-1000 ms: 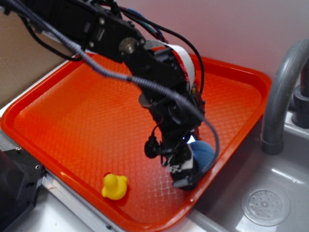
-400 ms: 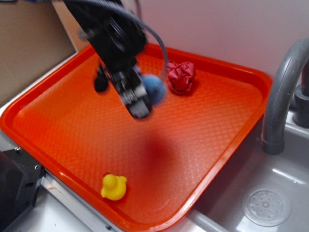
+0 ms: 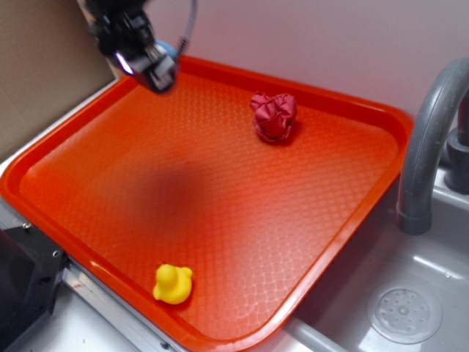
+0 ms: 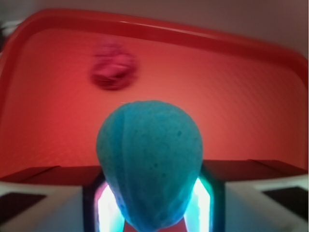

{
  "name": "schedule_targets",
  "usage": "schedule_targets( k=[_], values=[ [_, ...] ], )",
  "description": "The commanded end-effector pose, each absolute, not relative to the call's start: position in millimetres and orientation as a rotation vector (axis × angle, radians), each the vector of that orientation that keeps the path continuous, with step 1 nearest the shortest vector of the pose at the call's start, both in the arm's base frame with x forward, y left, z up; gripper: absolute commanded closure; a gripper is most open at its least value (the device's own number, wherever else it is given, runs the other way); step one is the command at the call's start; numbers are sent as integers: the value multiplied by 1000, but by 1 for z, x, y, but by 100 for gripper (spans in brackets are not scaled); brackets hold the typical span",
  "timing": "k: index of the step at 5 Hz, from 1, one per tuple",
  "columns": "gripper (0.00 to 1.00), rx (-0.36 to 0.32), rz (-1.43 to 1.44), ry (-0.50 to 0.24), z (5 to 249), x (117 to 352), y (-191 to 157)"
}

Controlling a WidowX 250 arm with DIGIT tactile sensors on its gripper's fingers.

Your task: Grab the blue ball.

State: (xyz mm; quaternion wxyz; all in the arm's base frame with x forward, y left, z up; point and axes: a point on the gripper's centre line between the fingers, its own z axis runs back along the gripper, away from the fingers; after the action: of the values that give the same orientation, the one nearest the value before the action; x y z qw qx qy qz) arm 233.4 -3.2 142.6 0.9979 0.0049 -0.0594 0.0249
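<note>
Since the earlier frames the black robot pincer point(image 3: 150, 66) has risen from the tray's 5 o'clock corner, swept across the middle and now hangs blurred over the 11 o'clock corner, carrying the ball with it and uncovering the red cloth.

Largest is the orange textured plastic tray point(image 3: 220, 183), filling most of the exterior view, with a dark soft shadow on its floor left of centre. Off its 3 o'clock edge stands the grey curved metal faucet point(image 3: 425, 139), and below that the round sink drain point(image 3: 404, 314). The crumpled dark red cloth lump point(image 3: 274, 115) lies near the tray's 1 o'clock area. The medium-blue dimpled rubbery ball point(image 4: 149, 162) sits pinched between the pincer's two fingers point(image 4: 41, 203), which press its lower sides and squeeze it into an egg shape; it is lifted clear of the tray. The small yellow rubber duck point(image 3: 173, 283) rests at the tray's 6 o'clock edge, well apart.
</note>
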Motion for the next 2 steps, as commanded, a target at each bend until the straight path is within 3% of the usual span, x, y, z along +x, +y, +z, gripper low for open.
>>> schedule_targets(
  k=[1, 2],
  values=[
    [100, 116, 91, -122, 203, 189, -10],
    [100, 72, 6, -128, 223, 185, -27]
  ],
)
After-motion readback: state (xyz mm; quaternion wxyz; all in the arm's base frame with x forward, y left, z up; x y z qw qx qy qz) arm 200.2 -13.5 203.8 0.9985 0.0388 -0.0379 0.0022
